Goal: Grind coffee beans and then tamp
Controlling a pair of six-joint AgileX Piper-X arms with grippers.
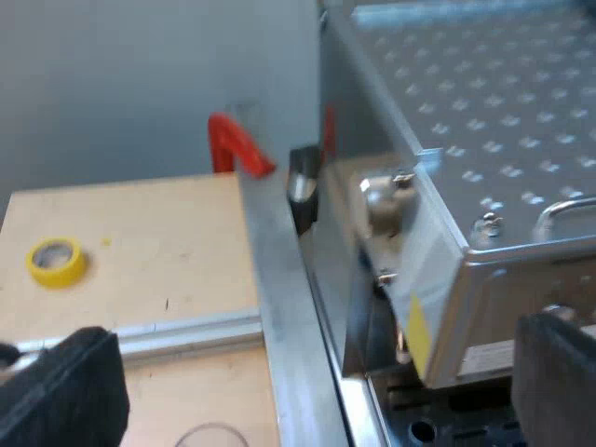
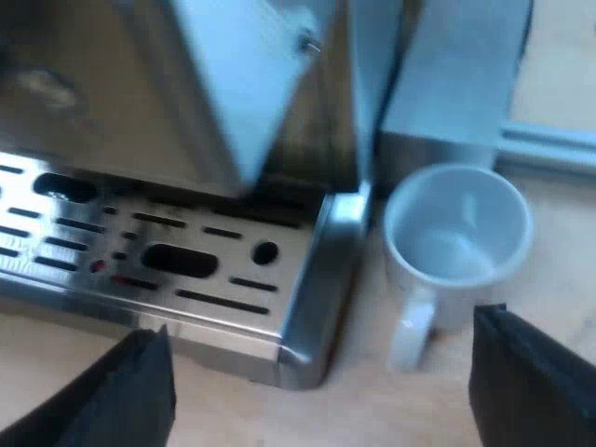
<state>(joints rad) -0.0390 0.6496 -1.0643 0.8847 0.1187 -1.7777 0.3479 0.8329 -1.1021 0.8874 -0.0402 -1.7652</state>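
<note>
The espresso machine (image 1: pixel 484 140) stands close under my left gripper (image 1: pixel 317 363), its dimpled metal top and one side wall facing me. My left fingers (image 1: pixel 79 391) are wide apart and hold nothing. A red-tipped part (image 1: pixel 235 147) and a dark piece with a metal end (image 1: pixel 303 182) sit by the machine's far corner; I cannot tell what they belong to. My right gripper (image 2: pixel 317 363) hangs open over the corner of the machine's slotted drip tray (image 2: pixel 177 261). A white mug (image 2: pixel 456 233) stands upright and empty on the table, just beside that tray corner.
A yellow tape roll (image 1: pixel 58 261) lies on the wooden table (image 1: pixel 158 242). An aluminium rail (image 1: pixel 279 298) runs along the machine's side, and a shorter one crosses the table. A clear glass rim (image 1: pixel 212 434) shows near my left finger.
</note>
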